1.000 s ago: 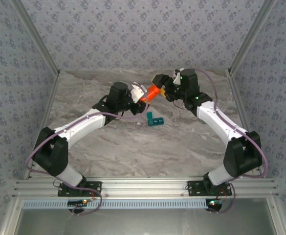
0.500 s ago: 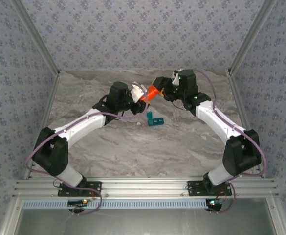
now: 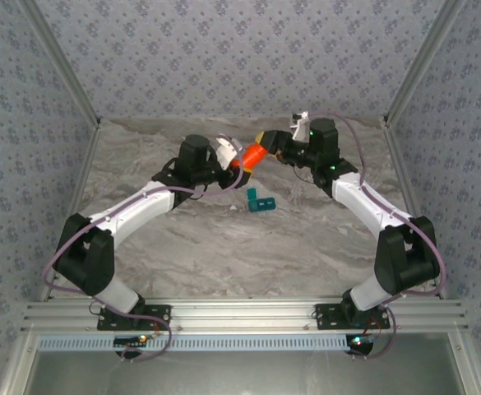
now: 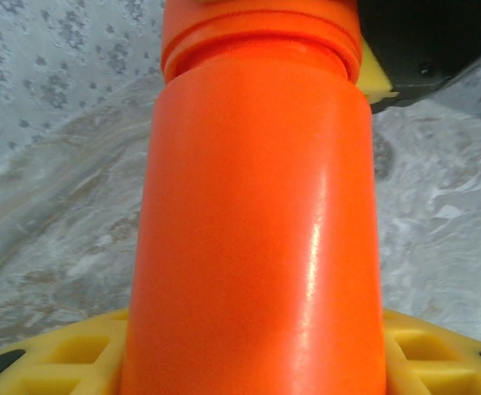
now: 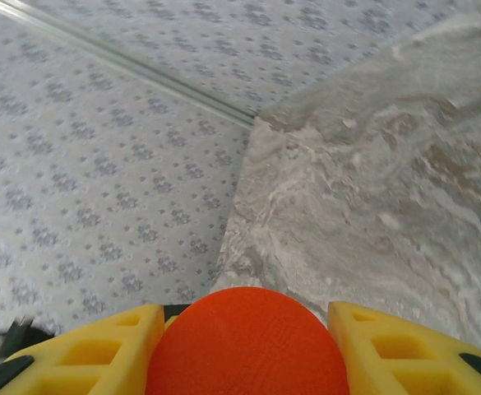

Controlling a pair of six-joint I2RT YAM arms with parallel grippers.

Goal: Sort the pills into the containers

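- Compared with a second ago, the bottle (image 3: 252, 155) and both arms have risen a touch. The left wrist has turned a bit too.
- The left pincer (image 3: 238, 158) is pinching the bottle's body. From the left wrist view, the orange barrel (image 4: 256, 230) sits between its yellow pads (image 4: 59, 355).
- The right pincer (image 3: 265, 141) is pinching the cap (image 5: 248, 341), with a yellow finger on each side of it.
- So this looks like a two-handed twist-off in mid-air, with the bottle tilted above the bench (image 3: 224, 255).
- I can't tell if the cap has loosened at all. It looks seated on the neck.
- The teal box (image 3: 259, 200) is on the bench just in front of the bottle. It hasn't moved and nothing is touching it.
- My guess is the pills are inside the bottle, so no sorting has started. The cap needs to come off first, then a careful pour so they don't scatter.
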